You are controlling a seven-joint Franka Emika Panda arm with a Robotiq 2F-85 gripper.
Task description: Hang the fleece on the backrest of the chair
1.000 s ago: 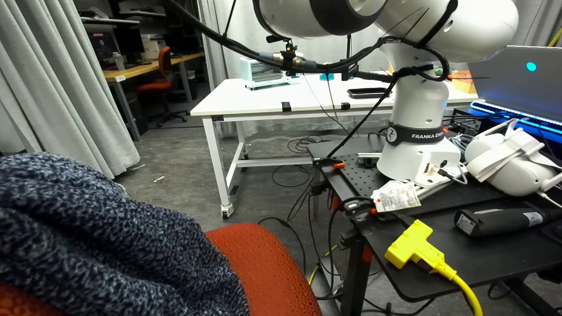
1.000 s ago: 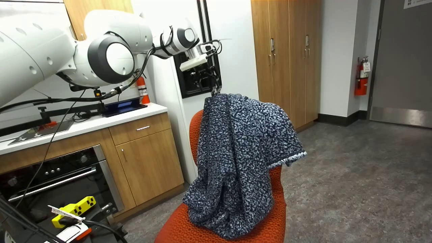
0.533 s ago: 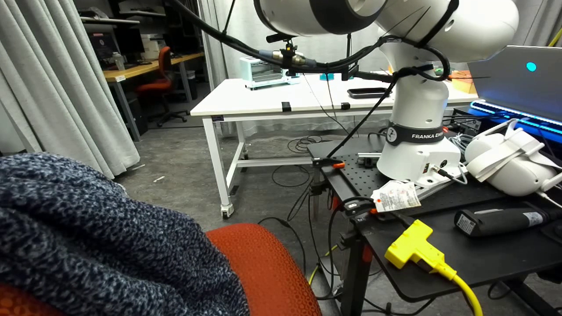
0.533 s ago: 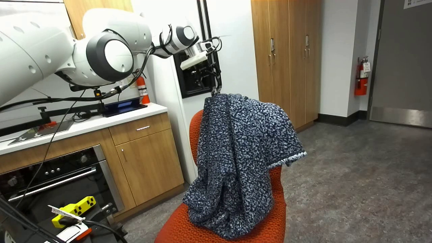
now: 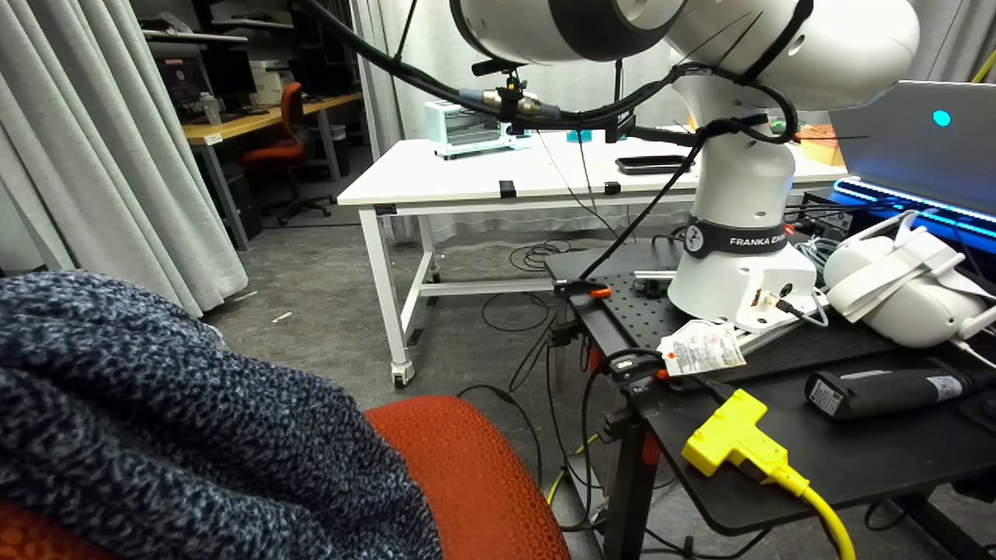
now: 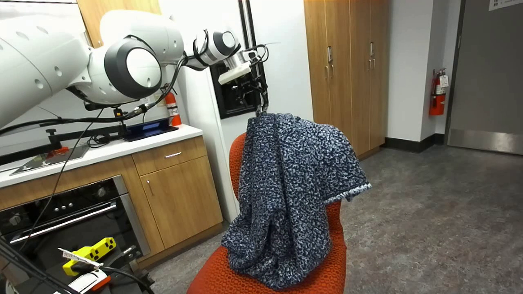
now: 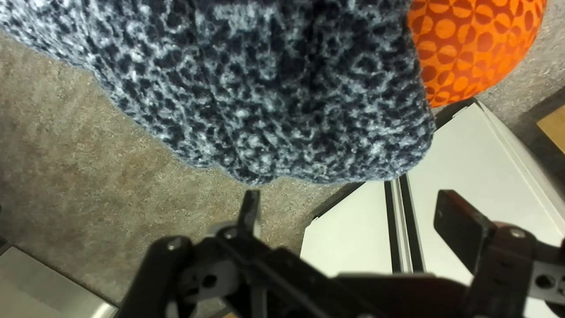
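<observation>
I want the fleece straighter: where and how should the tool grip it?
I'd pinch the fleece by its pale hem, coming from outside the backrest: in an exterior view the hem juts sideways past it, apparently unsupported, so the open tool could likely straddle the cloth.

in an exterior view the left and bottom edges cut off the fleece, the right edge crops the desk and the headset, and the print on a label is too small to read. in an exterior view the fleece hides most of the backrest, the bottom edge cuts off the seat, and the fine parts of the end effector are too dark and small to make out. in the wrist view the end effector is blurred, its base cropped by the bottom edge, and the fleece is cut off at top and left.
</observation>
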